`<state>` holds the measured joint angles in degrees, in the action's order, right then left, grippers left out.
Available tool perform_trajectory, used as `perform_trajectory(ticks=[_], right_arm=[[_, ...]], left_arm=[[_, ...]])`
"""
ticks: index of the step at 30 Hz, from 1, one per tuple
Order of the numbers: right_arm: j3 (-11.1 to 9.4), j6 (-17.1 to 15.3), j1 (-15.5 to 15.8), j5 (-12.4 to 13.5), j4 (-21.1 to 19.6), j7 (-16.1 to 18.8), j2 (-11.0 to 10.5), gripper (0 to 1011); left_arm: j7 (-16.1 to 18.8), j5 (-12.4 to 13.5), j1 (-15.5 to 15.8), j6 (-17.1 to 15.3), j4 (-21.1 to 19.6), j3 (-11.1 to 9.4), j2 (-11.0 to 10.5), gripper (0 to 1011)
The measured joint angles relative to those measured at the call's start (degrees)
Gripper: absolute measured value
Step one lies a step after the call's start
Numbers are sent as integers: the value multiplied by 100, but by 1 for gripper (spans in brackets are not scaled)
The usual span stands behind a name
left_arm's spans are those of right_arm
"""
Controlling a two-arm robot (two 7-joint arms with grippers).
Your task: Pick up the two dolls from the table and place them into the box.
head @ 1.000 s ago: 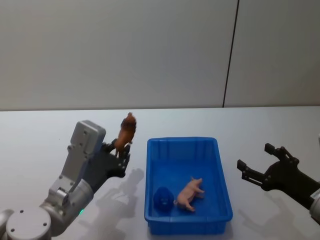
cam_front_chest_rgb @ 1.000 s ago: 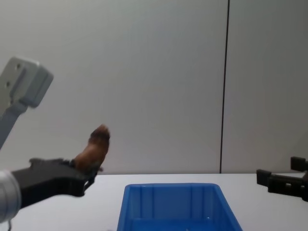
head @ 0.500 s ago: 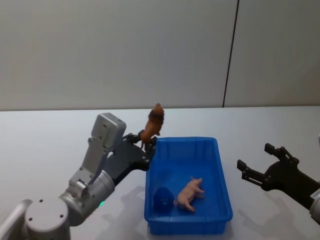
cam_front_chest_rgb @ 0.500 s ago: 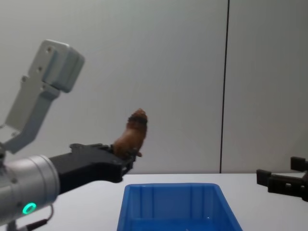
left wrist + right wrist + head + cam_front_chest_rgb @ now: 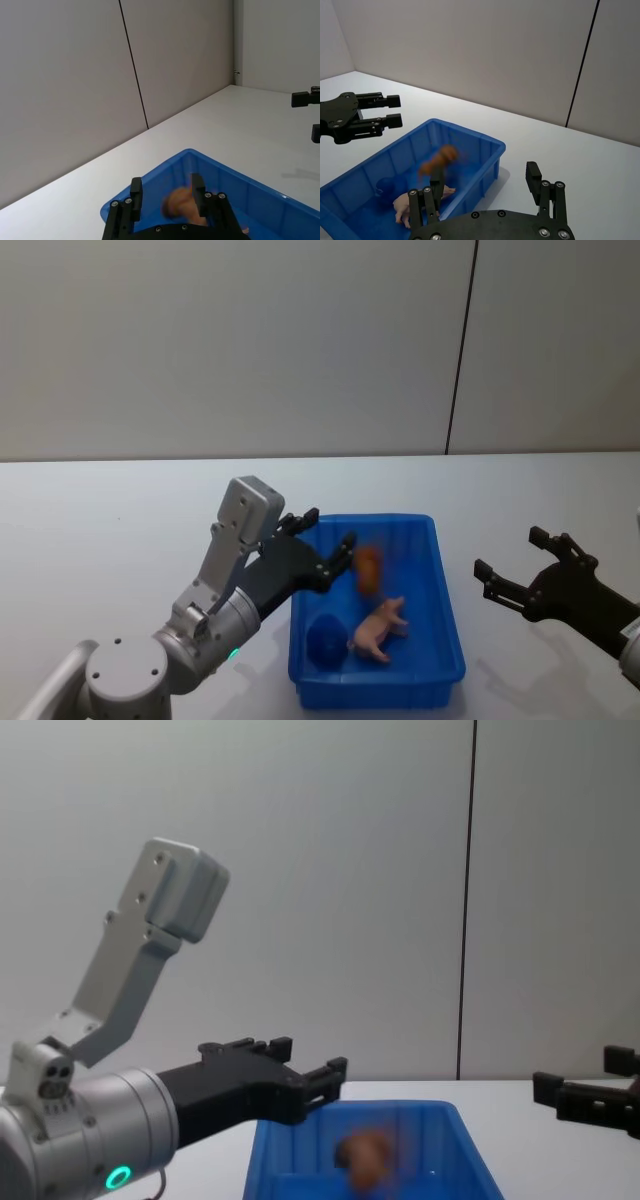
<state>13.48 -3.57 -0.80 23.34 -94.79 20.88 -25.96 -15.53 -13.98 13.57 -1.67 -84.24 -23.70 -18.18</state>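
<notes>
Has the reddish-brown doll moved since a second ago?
Yes. The reddish-brown doll has gone rightward from outside the box's left wall, left the open left gripper, and is now blurred over the box's inside.

You'll find no readable text, label, brand, number or sign on anything here, in any view.

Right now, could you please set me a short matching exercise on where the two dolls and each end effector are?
Things:
1. brown doll
2. pink doll
3. left end effector
4. right end effector

States:
A. open, right of the box, over the table
B. lying on the box floor
C. blurred, loose above the box floor
D. open over the box's left rim

Pairs: 1-C, 2-B, 3-D, 4-A
</notes>
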Motion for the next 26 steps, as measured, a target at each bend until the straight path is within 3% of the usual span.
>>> perform_trajectory(ticks=[8, 14, 26], right_arm=[[0, 0, 0, 0, 0, 0, 0, 1001], [0, 0, 0, 0, 0, 0, 0, 1001], [0, 0, 0, 0, 0, 0, 0, 1001]], left_arm=[[-15, 66, 25, 167, 76, -18, 43, 823], [74, 167, 18, 482, 76, 0, 36, 998], [222, 262, -13, 837, -7, 59, -13, 1001]])
